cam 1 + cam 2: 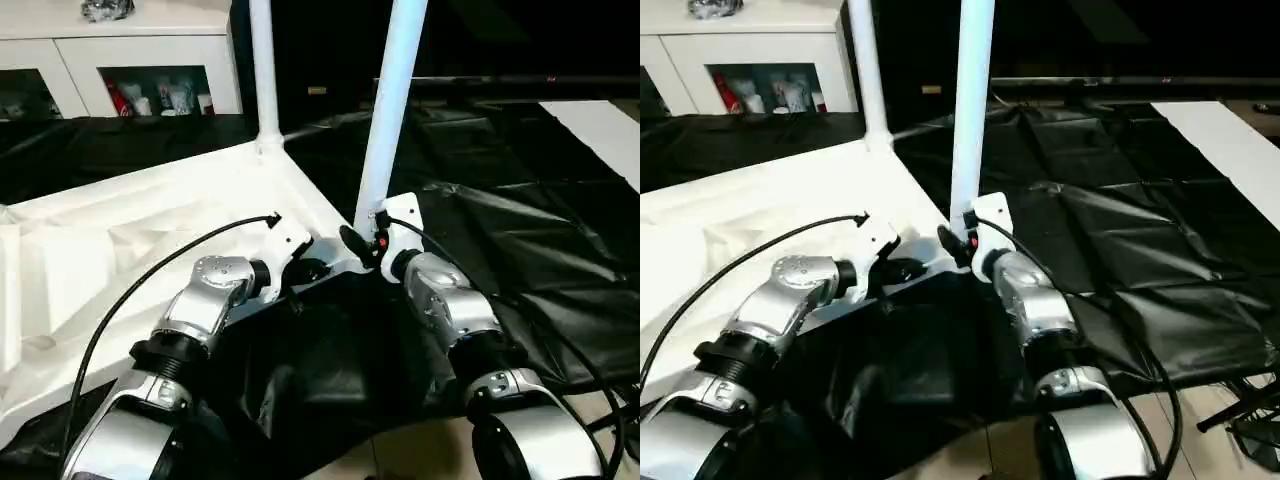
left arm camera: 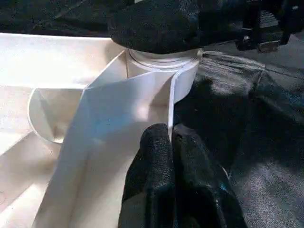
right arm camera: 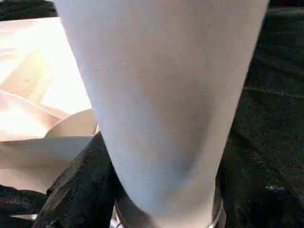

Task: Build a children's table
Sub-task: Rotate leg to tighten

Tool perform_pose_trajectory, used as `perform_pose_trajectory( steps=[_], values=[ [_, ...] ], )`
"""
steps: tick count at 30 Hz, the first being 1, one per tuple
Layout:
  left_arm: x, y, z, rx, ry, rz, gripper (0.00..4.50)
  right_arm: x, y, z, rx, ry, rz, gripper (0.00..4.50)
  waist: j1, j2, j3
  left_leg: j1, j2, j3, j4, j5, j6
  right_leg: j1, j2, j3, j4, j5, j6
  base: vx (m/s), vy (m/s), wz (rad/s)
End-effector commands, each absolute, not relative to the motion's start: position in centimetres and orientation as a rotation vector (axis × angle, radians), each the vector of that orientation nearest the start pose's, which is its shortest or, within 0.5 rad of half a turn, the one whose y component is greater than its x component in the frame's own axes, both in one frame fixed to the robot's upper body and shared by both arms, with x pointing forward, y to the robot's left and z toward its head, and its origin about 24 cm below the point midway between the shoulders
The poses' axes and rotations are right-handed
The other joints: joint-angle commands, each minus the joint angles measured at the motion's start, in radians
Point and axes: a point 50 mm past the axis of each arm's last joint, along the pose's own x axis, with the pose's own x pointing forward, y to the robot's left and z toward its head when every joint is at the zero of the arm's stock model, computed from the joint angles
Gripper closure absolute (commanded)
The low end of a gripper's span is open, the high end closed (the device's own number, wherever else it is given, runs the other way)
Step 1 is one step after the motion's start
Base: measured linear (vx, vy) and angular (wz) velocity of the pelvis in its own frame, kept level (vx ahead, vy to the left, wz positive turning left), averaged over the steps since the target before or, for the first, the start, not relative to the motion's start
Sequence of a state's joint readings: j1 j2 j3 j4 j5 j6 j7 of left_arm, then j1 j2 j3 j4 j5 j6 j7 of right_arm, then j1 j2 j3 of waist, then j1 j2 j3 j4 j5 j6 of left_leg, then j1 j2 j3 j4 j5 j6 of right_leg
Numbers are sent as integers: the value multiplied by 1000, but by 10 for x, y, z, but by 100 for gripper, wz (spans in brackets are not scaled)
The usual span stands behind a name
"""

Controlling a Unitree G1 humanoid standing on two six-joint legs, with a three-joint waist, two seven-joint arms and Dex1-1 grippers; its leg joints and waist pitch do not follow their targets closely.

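Note:
The white tabletop [image 1: 120, 250] lies upside down on a black sheet, ribbed underside up. Two white legs stand upright in its corner sockets: a far leg [image 1: 263, 70] and a near leg [image 1: 390, 110]. My left gripper [image 2: 171, 142] is shut on the tabletop's thin rim wall [image 2: 118, 104], just beside the near corner socket [image 2: 161, 66]. My right gripper [image 1: 372, 240] is at the foot of the near leg [image 3: 161, 95], with a black finger [image 3: 80, 190] pressed against each side of the tube just above the socket.
The black sheet [image 1: 500, 230] covers the work surface to the right and front. A white cabinet with glass doors [image 1: 120, 60] stands at the back left. A white board [image 1: 600, 130] lies at the far right. Cables run along both forearms.

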State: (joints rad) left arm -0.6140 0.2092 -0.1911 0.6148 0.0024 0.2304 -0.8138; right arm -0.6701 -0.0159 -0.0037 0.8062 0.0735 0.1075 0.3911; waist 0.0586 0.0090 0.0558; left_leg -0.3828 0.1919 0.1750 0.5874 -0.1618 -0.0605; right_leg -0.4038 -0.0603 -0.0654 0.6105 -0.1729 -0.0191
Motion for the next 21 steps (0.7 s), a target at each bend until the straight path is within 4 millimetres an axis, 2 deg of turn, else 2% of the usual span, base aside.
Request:
perform_pose_trajectory(
  steps=[1, 5, 8, 9, 12, 18, 21],
  values=[
    [341, 89, 74, 184, 215, -985, 450, 338, -48, 29, 75, 353, 737, 128, 0, -4, -69, 17, 36, -10, -66, -224, 23, 48, -82, 49, -79, -238, -196, 0, 0, 0],
    [334, 92, 71, 179, 217, -1050, 450, 337, -51, 32, 48, 334, 809, 88, -1, -4, -68, 17, 37, -10, -66, -232, 25, 49, -84, 49, -80, -256, -196, 0, 0, 0],
    [329, 96, 70, 178, 220, -1087, 450, 334, -55, 35, 7, 313, 896, 88, -5, -4, -68, 16, 38, -11, -66, -230, 31, 50, -83, 50, -79, -251, -198, 0, 0, 0],
    [327, 99, 69, 177, 225, -1106, 450, 331, -58, 37, -11, 296, 949, 88, -3, -7, -69, 16, 38, -11, -65, -227, 36, 52, -83, 48, -78, -248, -200, 0, 0, 0],
    [321, 107, 68, 184, 241, -1176, 450, 324, -74, 42, -35, 269, 1078, 88, -1, -5, -67, 18, 39, -10, -65, -235, 45, 50, -82, 49, -81, -269, -198, 0, 0, 0],
    [311, 119, 66, 208, 284, -1270, 450, 314, -97, 44, -98, 281, 1216, 88, 5, -4, -62, 20, 42, -10, -67, -266, 40, 45, -81, 49, -87, -331, -187, 0, 0, 0],
    [305, 126, 65, 220, 307, -1315, 450, 309, -108, 45, -116, 307, 1274, 88, 10, -5, -63, 21, 44, -10, -67, -265, 42, 45, -80, 49, -85, -324, -188, 0, 0, 0]
  ],
)
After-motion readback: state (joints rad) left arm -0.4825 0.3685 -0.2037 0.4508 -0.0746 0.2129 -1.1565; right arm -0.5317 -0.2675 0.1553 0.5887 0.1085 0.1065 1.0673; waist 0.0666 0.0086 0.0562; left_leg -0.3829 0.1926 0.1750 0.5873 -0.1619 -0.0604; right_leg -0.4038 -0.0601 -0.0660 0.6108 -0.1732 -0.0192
